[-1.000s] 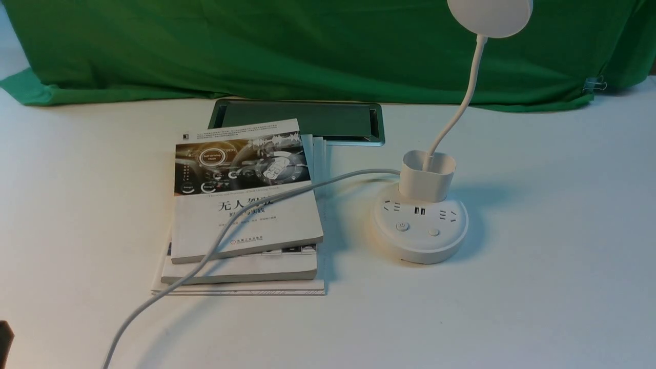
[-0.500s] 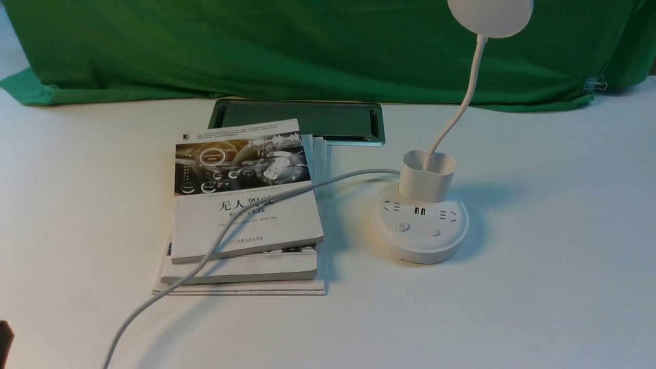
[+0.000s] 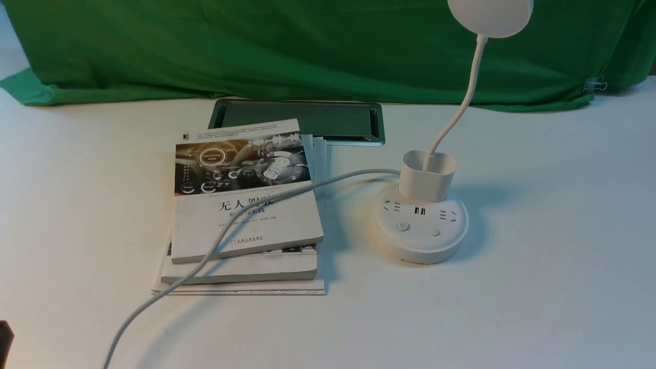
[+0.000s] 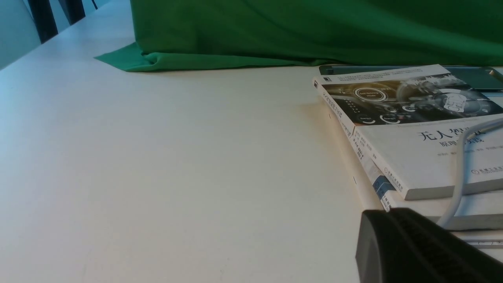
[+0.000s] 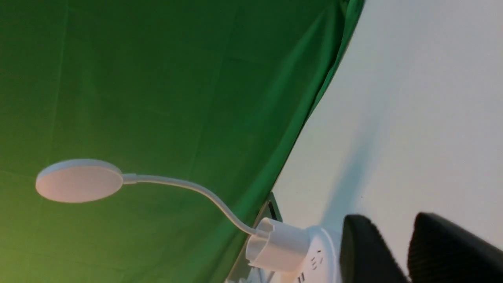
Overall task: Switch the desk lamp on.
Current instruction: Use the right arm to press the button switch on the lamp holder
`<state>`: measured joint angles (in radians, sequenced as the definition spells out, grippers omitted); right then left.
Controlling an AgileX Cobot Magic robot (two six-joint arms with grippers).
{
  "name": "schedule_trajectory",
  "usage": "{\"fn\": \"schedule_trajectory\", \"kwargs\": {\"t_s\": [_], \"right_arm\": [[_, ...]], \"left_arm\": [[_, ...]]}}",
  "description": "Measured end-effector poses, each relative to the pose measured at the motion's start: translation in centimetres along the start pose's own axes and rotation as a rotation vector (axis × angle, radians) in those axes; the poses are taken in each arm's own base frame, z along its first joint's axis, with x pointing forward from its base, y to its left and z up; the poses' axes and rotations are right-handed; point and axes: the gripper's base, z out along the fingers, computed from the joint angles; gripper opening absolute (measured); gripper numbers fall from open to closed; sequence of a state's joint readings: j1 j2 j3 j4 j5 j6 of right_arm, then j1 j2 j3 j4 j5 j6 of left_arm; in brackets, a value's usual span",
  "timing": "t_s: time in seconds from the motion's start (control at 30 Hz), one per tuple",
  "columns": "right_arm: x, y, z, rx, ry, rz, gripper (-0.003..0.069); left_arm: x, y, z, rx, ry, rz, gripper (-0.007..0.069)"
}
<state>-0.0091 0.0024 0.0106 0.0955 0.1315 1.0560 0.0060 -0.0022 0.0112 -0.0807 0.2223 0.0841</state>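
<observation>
We find the desk lamp (image 3: 426, 179) right of centre in the front view, its power button (image 3: 402, 226) on the near side of its base; our right jaws (image 5: 393, 236), parted and empty, seem nearer (our left jaws (image 4: 387, 214) sit closed).

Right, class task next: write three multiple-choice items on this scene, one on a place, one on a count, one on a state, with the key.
1. Where does the grey cord run on its way from the lamp?
A) Under the green cloth
B) Across the books
C) Around the lamp's neck

2. How many round buttons are on the lamp base?
A) Two
B) Four
C) Five

3. How does the right gripper stand?
A) Shut on the cord
B) Shut on a book
C) Open

1 B: the grey cord crosses the top book.
2 A: two show on the lamp base.
3 C: a gap shows between the right gripper's fingers.
</observation>
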Motion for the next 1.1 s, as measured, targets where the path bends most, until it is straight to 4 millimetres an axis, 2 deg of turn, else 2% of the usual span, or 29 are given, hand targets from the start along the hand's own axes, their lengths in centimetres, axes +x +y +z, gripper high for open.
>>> {"fn": "schedule_trajectory", "kwargs": {"t_s": [0.17,0.27,0.3,0.37,0.43,0.47,0.53,0.67,0.7,0.8,0.87,1.03,1.07,1.1], "right_arm": [[0.0,0.1,0.0,-0.006,-0.005,-0.163,0.0238],[-0.3,0.6,-0.1,-0.015,-0.011,-0.369,0.0216],[-0.3,0.7,-0.1,-0.017,-0.012,-0.382,0.0213],[-1.2,2.8,-0.5,-0.041,-0.031,-0.558,0.0122],[-1.9,4.5,-0.7,-0.040,-0.029,-0.668,0.0062],[-2.6,5.9,-0.7,-0.033,-0.021,-0.751,0.0038],[-3.0,7.0,-0.6,-0.021,-0.004,-0.819,0.0031],[-4.9,11.5,1.4,0.067,0.147,-1.090,0.0029],[-5.0,11.7,1.3,0.065,0.147,-1.100,0.0029],[-5.9,14.0,3.6,0.144,0.348,-1.251,0.0029],[-6.0,14.6,4.9,0.174,0.446,-1.283,0.0029],[-4.5,16.0,9.2,0.146,0.744,-1.377,0.0029],[-4.5,16.0,9.4,0.149,0.753,-1.378,0.0029],[-3.5,16.6,10.6,0.121,0.842,-1.418,0.0029]], "left_arm": [[0.0,0.0,0.0,0.000,0.000,0.000,0.0021],[0.0,0.0,0.0,0.000,0.000,0.000,0.0021],[0.0,0.0,0.0,0.000,0.000,0.000,0.0021],[0.0,0.0,0.0,0.000,0.000,0.000,0.0021],[0.0,0.0,0.0,0.000,0.000,0.000,0.0021],[0.0,0.0,0.0,0.000,0.000,0.000,0.0021],[0.0,0.0,0.0,0.000,0.000,0.000,0.0021],[0.0,0.0,0.0,0.000,0.000,0.000,0.0021],[0.0,0.0,0.0,0.000,0.000,0.000,0.0021],[0.0,0.0,0.0,0.000,0.000,0.000,0.0021],[0.0,0.0,0.0,0.000,0.000,0.000,0.0021],[0.0,0.0,0.0,0.000,0.000,0.000,0.0021],[0.0,0.0,0.0,0.000,0.000,0.000,0.0021],[0.0,0.0,0.0,0.000,0.000,0.000,0.0021]]}}
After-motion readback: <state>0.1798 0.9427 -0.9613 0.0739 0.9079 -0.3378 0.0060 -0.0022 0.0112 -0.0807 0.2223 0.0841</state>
